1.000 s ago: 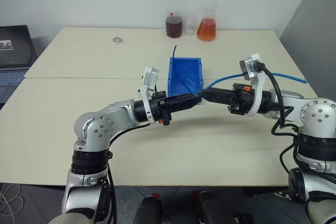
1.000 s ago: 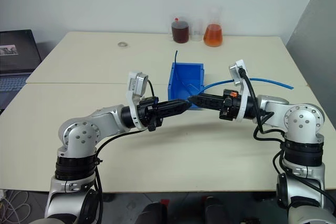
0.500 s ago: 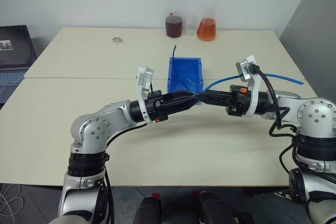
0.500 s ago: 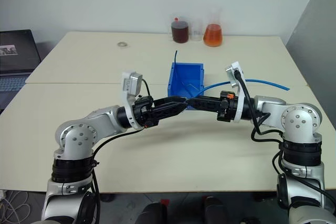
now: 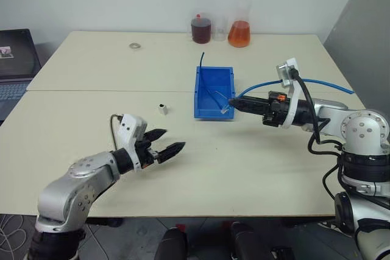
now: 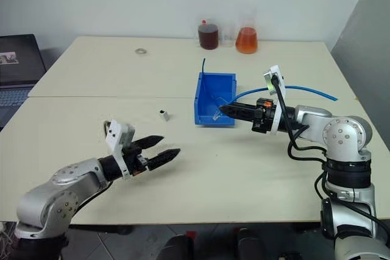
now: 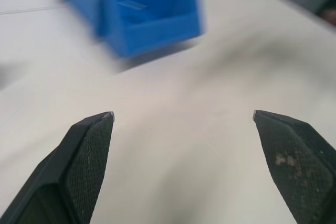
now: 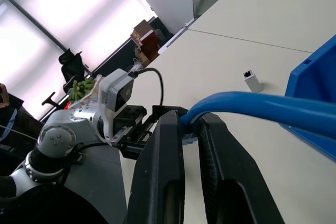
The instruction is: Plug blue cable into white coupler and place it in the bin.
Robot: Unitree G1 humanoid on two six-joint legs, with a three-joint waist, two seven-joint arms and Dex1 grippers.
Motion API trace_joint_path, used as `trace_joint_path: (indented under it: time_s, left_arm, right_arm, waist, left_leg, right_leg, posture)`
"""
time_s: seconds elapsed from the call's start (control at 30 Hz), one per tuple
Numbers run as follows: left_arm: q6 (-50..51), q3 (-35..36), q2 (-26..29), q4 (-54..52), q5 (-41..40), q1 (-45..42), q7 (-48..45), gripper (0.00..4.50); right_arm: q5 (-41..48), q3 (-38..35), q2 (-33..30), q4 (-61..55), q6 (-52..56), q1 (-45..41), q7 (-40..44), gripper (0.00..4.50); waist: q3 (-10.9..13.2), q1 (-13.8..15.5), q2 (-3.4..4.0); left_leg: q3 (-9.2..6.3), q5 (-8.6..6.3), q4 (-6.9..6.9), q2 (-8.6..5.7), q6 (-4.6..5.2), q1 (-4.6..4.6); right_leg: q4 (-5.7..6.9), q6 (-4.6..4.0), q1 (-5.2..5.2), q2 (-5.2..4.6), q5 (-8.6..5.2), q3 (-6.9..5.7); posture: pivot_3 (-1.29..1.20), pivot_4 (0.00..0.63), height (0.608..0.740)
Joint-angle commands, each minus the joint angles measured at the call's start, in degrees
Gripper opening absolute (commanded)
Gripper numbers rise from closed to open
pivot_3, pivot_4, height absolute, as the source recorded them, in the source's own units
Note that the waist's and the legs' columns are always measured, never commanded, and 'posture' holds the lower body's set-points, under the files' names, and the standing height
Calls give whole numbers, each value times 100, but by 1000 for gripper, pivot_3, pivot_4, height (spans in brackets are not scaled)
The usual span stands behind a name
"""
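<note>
The bin (image 5: 214, 92) is sitting near the middle of the table (image 5: 256, 162), and everything else is lying around it. The right hand (image 5: 231, 102) is hovering at the bin's front right corner, its fingers clenching the blue cable (image 5: 317, 81) close to the plug end, while the rest of the cable is trailing away from the bin to the right. The white coupler (image 5: 162, 109) is standing alone on the table just left of the bin, touching neither hand. The left hand (image 5: 175, 144) is hanging well in front of and left of the bin, fingers spread wide and gripping nothing. Two flasks (image 5: 239, 33) of liquid are standing behind the bin by the wall.
</note>
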Motion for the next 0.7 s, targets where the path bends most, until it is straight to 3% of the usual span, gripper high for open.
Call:
trace_joint_path:
  time_s: [0.03,0.2,0.7]
  left_arm:
    - [-951,-10,92,741,1033,-35,343,4457]
    - [-1850,-265,-30,2373,1595,-967,161,4457]
    - [-3465,-649,-764,6784,2035,-3710,-1146,4457]
  right_arm:
    - [-149,80,83,55,-260,-134,207,125]
    - [-490,224,268,301,-540,-280,221,125]
    - [-684,47,244,106,-595,-230,67,125]
  waist:
    - [0,29,0]
    - [0,72,0]
    - [0,64,-1]
  left_leg:
    - [-2,0,0,1,0,-2]
    - [-4,0,5,-1,1,-3]
    - [-9,0,7,-7,2,-8]
  right_leg:
    - [0,0,-1,0,0,-3]
    - [1,5,0,1,3,-9]
    - [7,7,0,-3,8,-20]
  posture:
    - [0,150,740]
    - [0,150,740]
    - [0,150,740]
